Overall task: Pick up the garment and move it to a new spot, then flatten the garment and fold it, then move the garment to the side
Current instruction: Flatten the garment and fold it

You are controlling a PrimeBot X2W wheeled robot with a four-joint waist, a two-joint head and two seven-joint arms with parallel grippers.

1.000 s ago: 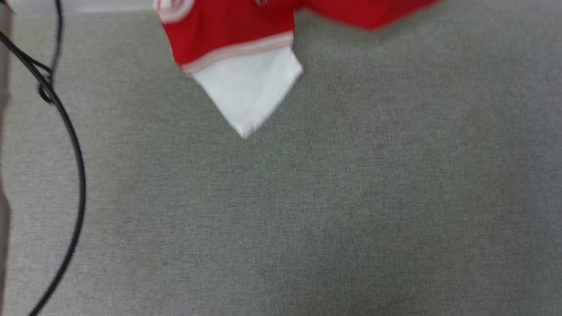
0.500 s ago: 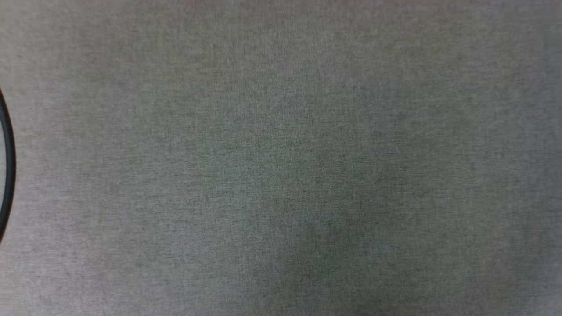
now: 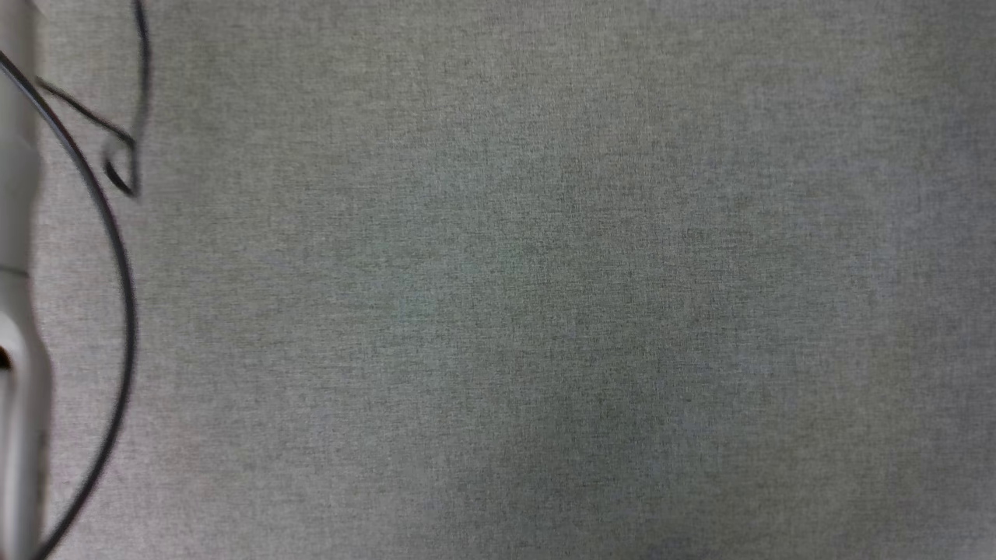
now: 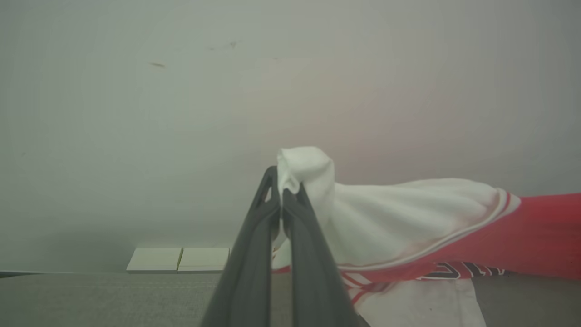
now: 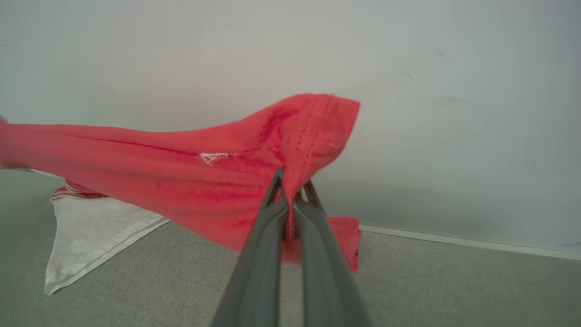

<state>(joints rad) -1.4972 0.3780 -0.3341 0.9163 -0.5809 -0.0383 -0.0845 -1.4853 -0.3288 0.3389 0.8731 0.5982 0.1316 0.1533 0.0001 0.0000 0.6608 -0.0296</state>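
Observation:
The garment [image 4: 408,227] is a red jersey with white sleeves and striped trim, held up between both arms above the grey surface. In the left wrist view my left gripper [image 4: 280,181] is shut on a bunched white sleeve end. In the right wrist view my right gripper [image 5: 292,179] is shut on a red hem corner of the garment [image 5: 181,181], which stretches away to the left. A white sleeve [image 5: 91,231] hangs down and rests on the grey surface. Black-and-white lettering [image 4: 458,270] shows under the red cloth.
The head view looks down on the grey fabric surface [image 3: 545,311]. A black cable [image 3: 117,257] loops along its left side beside a pale upright part [image 3: 19,350]. A pale wall [image 5: 454,113] rises behind the surface, with flat white panels [image 4: 179,260] at its foot.
The head camera has shifted: the red and white garment seen at the top a second ago has left the head view. The black cable is back at the left edge.

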